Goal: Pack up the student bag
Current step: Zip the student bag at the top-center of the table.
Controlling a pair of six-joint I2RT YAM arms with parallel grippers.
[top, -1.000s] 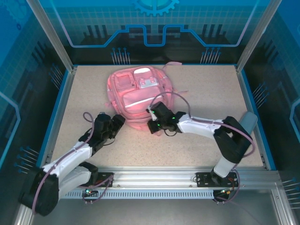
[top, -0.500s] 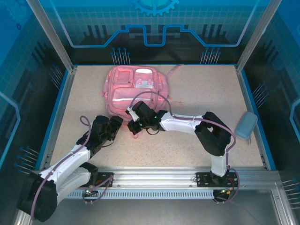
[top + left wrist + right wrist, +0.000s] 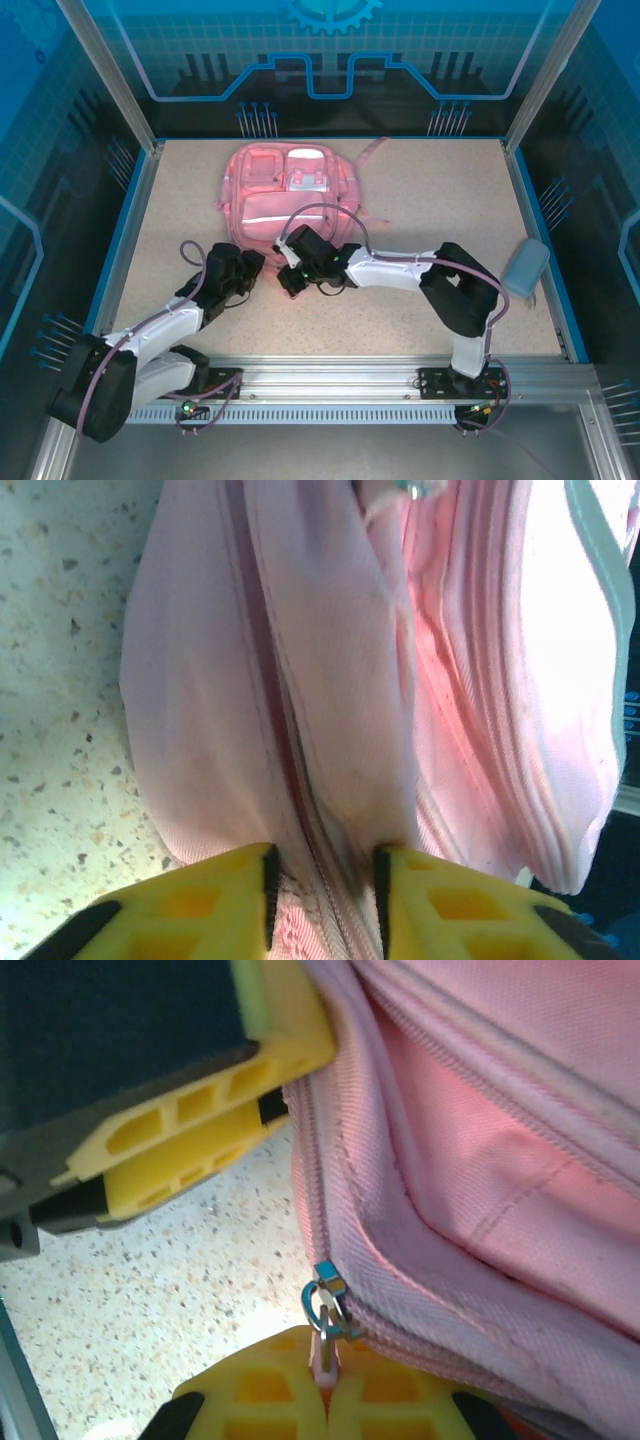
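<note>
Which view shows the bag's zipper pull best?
Right wrist: the zipper pull is close up under its metal slider, pinched between the right fingers. Left wrist shows the student bag's zip seam; the top view is too far to tell.

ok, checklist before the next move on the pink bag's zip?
1. Pull grip: right pincer shut on the zipper pull: ok.
2. Bracing: left pincer still closing on a fold of the student bag near the zip: not yet.
3. Zip path past the slider free of snags: cannot tell, it runs out of frame.
4. Bag lying flat on the table: ok.
5. Grey object at the table's right edge, apart from the bag: ok.
</note>
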